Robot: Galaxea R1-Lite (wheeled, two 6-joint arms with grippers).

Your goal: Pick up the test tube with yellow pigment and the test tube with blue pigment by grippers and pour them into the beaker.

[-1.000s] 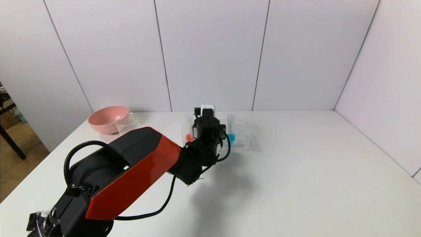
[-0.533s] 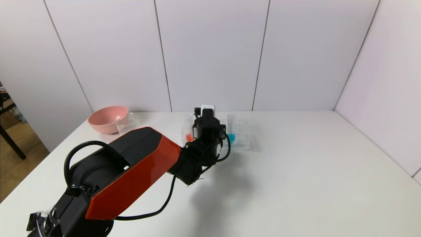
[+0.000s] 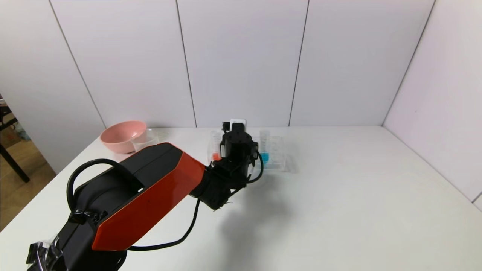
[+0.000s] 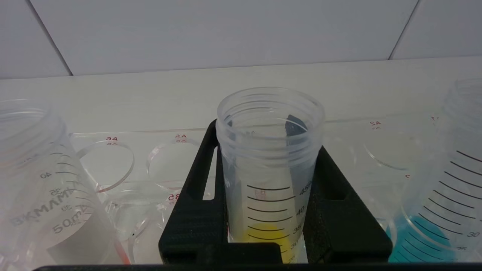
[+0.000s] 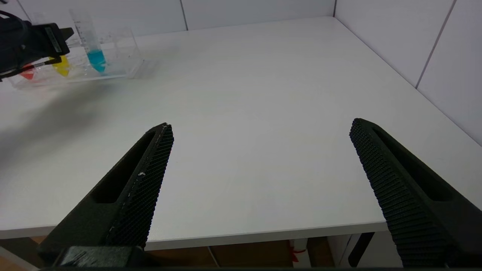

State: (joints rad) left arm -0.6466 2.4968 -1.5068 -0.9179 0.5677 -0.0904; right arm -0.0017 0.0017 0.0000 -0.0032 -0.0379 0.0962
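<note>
Right gripper (image 5: 260, 130): parked at the near edge of the table (image 3: 339, 195), jaws spread wide apart over bare tabletop, nothing between them.
Left arm (image 3: 150, 188): stretched from the near left corner toward the rack at the far middle (orange-red cover uppermost).
Left gripper (image 4: 269, 177): at the rack, black fingers (image 4: 196, 210) pressed against both sides of the test tube with yellow pigment (image 4: 269, 158), clamped on it.
Test tube with yellow pigment: upright between the jaws, mouth open, a little yellow liquid at the bottom; in the right wrist view seen just behind the gripper, over the rack; whether lifted clear of its hole cannot be told.
Tube rack (image 3: 280, 158): clear, at the far middle of the table, several holes unfilled.
Test tube with blue pigment (image 3: 265, 148): upright in the rack, just right of the left gripper, blue liquid low in it.
Red-liquid tube (image 3: 215, 148): upright in the rack, just left of the gripper.
Beaker (image 3: 145, 139): far left, just beside the pink bowl on its right side, well apart from the rack.
Pink bowl (image 3: 122, 135): far left corner, near the wall.
</note>
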